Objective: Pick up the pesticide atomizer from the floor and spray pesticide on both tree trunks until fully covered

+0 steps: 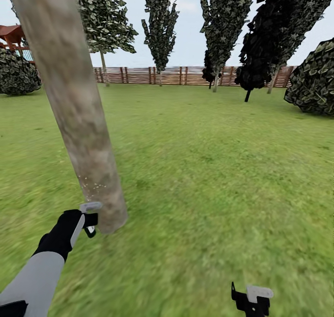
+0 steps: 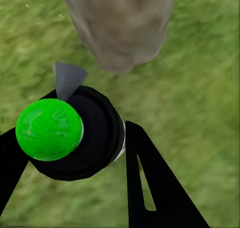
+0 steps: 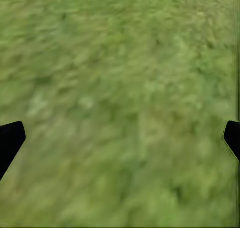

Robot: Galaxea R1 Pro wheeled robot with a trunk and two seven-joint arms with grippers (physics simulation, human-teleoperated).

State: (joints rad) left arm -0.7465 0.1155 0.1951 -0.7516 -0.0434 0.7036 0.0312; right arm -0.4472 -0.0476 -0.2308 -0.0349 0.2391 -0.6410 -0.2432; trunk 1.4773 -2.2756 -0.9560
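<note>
Sitting clamped between the left gripper's (image 2: 75, 153) jaws, the atomizer (image 2: 65, 138), beside the tree trunk (image 1: 74, 103); right gripper (image 3: 120, 138) agape.

No legible text, label, brand, number or sign appears on any surface in the three views.

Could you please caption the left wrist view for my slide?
Left gripper holding the green-capped atomizer near the tree trunk base.
</note>
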